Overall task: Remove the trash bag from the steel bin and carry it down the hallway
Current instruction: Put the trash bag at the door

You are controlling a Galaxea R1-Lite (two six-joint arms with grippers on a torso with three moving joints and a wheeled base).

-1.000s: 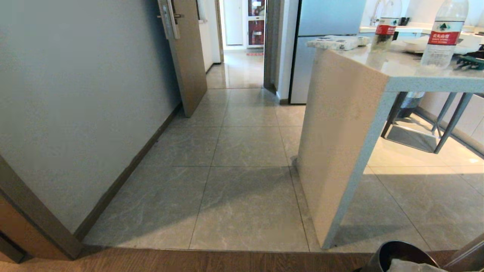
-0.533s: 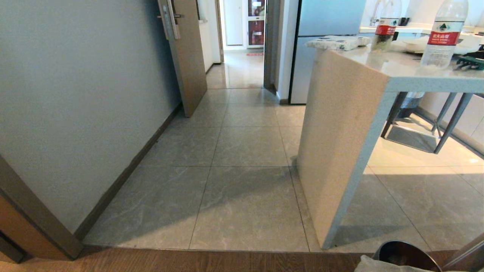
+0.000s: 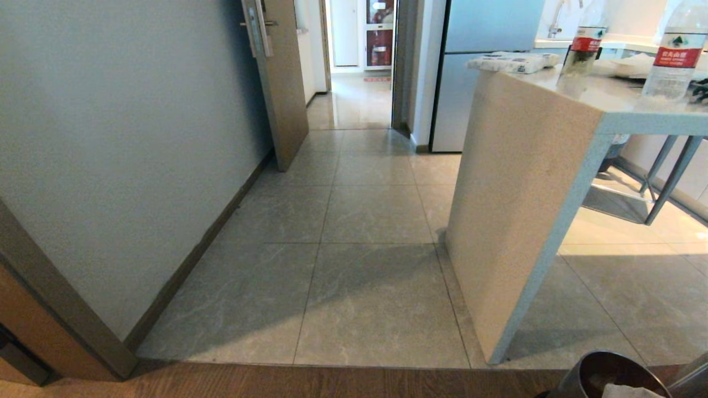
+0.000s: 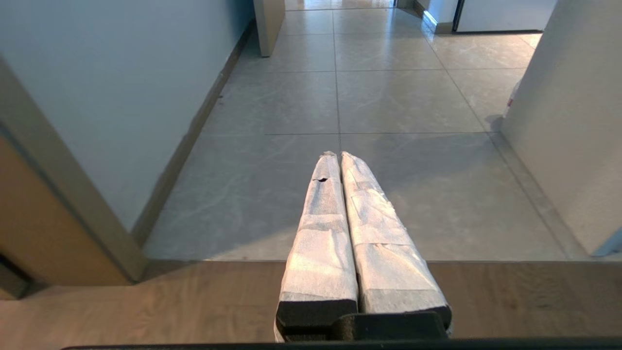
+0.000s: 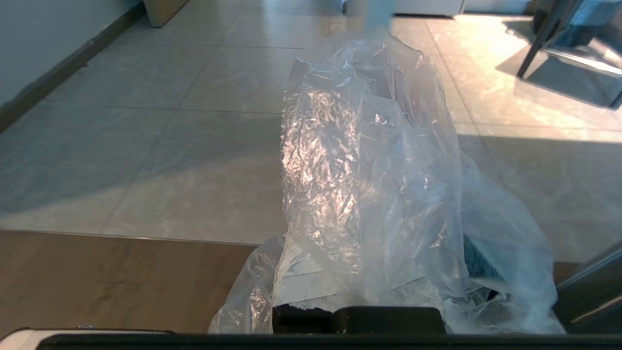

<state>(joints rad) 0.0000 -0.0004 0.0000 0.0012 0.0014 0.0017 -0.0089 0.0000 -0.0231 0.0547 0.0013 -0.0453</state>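
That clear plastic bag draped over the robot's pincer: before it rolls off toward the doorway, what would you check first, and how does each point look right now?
1. Trash bag gripped: ok. The right pincer is shut on the plastic, which drapes over the fingers.
2. Bag clear of the steel bin: cannot tell. Something pale shows at the bin's mouth in the head view.
3. Left pincer free: ok. Its jaws are shut on nothing.
4. Floor ahead passable: ok. Nothing lies on the tiles between the wall and the counter.
5. Door at the far end: ok. It stands open, with the hallway visible beyond.
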